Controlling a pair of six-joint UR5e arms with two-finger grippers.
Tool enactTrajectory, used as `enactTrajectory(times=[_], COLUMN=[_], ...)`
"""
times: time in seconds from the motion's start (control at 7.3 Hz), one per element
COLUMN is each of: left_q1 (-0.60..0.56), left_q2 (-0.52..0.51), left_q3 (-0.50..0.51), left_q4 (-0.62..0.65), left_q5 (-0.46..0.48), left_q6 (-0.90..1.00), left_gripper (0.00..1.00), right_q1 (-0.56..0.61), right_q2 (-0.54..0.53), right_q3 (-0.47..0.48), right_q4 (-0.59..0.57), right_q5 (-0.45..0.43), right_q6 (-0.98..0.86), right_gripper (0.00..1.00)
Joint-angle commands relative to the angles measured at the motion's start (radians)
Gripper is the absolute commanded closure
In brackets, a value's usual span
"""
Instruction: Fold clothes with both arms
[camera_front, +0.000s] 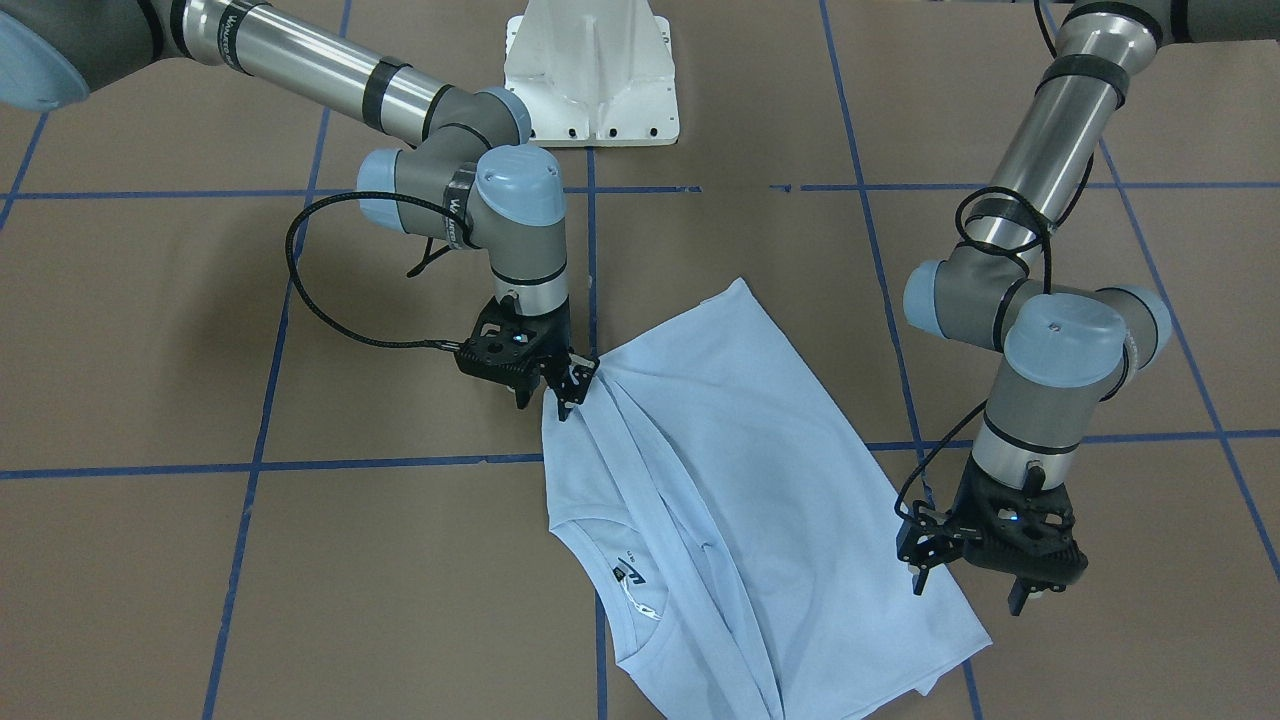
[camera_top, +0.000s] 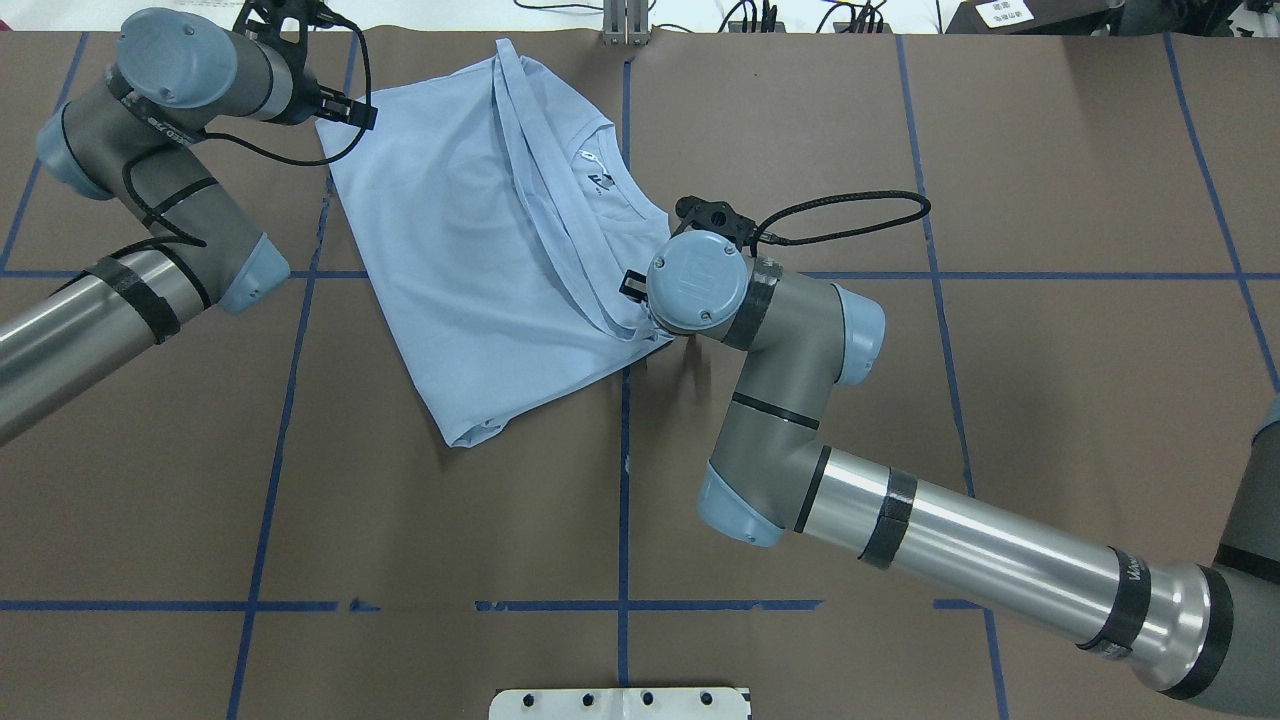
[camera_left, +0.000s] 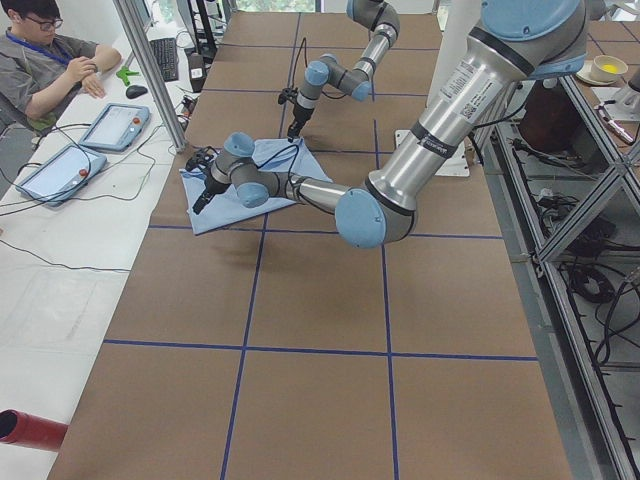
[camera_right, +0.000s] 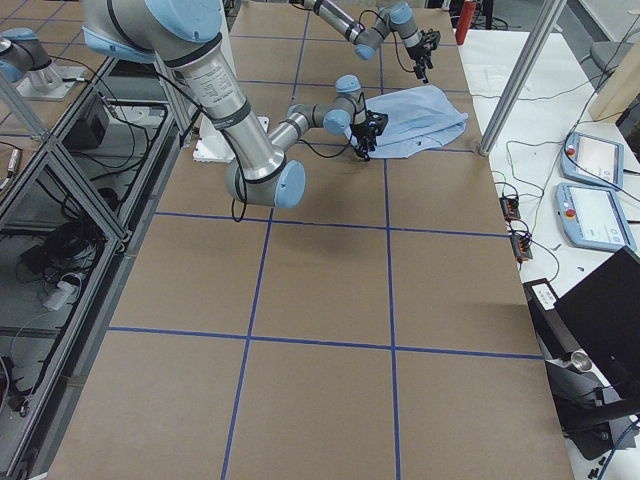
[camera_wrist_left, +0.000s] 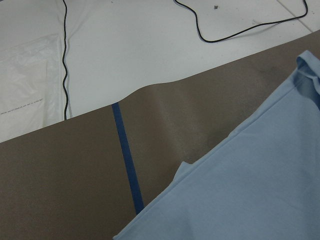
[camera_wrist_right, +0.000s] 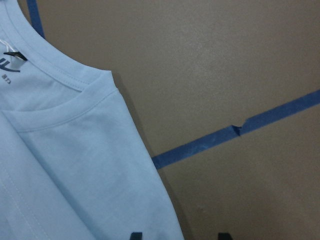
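Observation:
The light blue T-shirt lies partly folded on the brown table, collar and dark label toward the operators' side. It also shows in the overhead view. My right gripper is closing at the shirt's corner. In the right wrist view its fingertips straddle the shirt's edge, one over cloth and one over bare table. My left gripper hangs open just above the opposite side edge and holds nothing. The left wrist view shows the shirt's edge, the table and part of the white bench.
Blue tape lines cross the brown table in a grid. The white pedestal base stands at the robot's side. A person sits at a white bench with tablets beyond the table's far edge. Black cables lie there.

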Motion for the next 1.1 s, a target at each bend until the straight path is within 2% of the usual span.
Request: enactTrajectory(times=[0.0,0.14,0.27,0.55,0.68,0.82,0.96], left_q1=[0.000,0.000,0.000,0.000,0.000,0.000,0.000], left_q2=[0.003,0.004,0.004,0.003,0.003,0.004,0.004], left_q3=[0.000,0.000,0.000,0.000,0.000,-0.001,-0.001], left_q4=[-0.001,-0.002,-0.002,-0.002,-0.011,-0.016,-0.016], left_q5=[0.000,0.000,0.000,-0.002,0.000,0.000,-0.002], left_q6=[0.002,0.000,0.000,0.000,0.000,0.000,0.000], left_gripper=[0.00,0.00,0.00,0.00,0.00,0.00,0.00], right_q1=[-0.006,-0.006,-0.006,-0.004,-0.003,-0.003,-0.036], right_q2=[0.003,0.008,0.009,0.008,-0.003,-0.053,-0.160], right_q3=[0.000,-0.002,0.000,0.002,0.036,0.136,0.313], right_q4=[0.000,0.000,0.000,0.000,-0.036,-0.099,-0.154], right_q5=[0.000,0.000,0.000,0.000,0.001,0.000,-0.009], right_q6=[0.000,0.000,0.000,-0.001,-0.003,-0.003,0.000], right_gripper=[0.62,0.89,1.00,1.00,1.00,1.00,1.00])
